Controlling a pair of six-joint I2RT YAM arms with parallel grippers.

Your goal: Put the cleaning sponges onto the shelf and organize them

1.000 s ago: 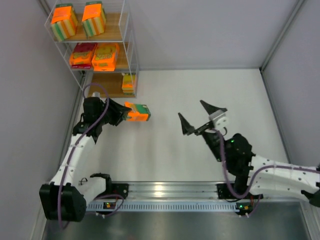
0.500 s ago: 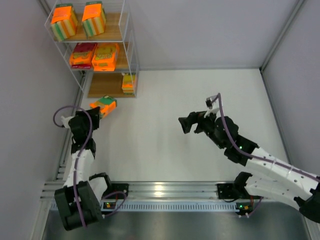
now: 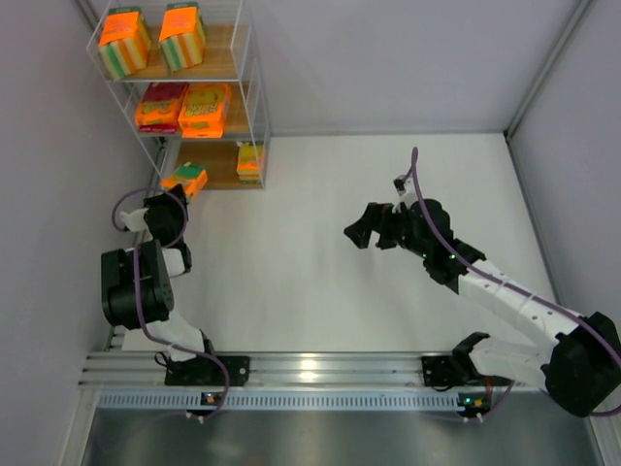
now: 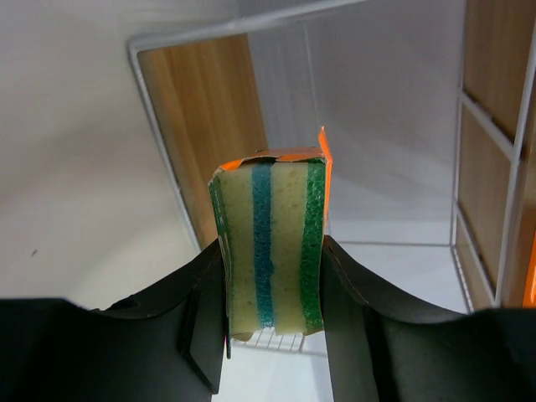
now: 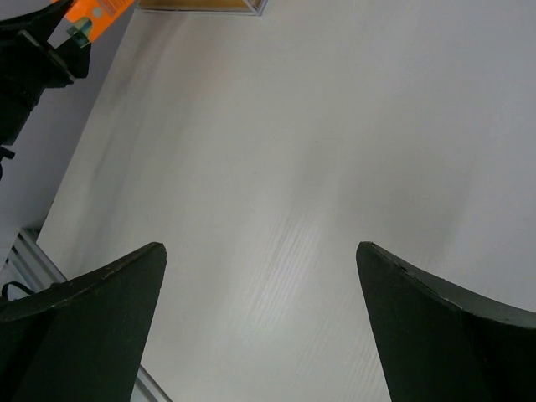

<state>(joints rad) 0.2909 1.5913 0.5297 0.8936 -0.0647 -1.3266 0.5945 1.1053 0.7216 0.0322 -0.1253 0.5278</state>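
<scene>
The left tool (image 4: 272, 280) is shut tight on a sponge pack (image 3: 184, 179), with one finger pressed on each flat side. A second ago this pack was out over the white counter (image 3: 388, 175), well away from the shelf (image 3: 255, 87). Half a second ago it was closer. Now it is right at the front edge of the bottom board (image 3: 215, 167), on the left side (the arm has folded back toward the wall to get it there). In the left wrist view the wire frame and the wood are straight ahead of the pack. The pack is not down on the wood yet.

The right tool (image 5: 260, 251) is wide open and holds nothing. It hangs over the bare counter. It has turned a lot and come down, but it has not picked anything up.

Five packs are on the shelf. Two blocky packs (image 3: 124, 41) are on the top board and two flat packs (image 3: 205, 109) are on the middle board. One small pack (image 3: 249, 160) is on the right side of the bottom board. I see no packs left on the counter, so I think the one in the left tool is the last. The job looks almost done. What is left is to slide it in beside the small pack, set it down and let go.
</scene>
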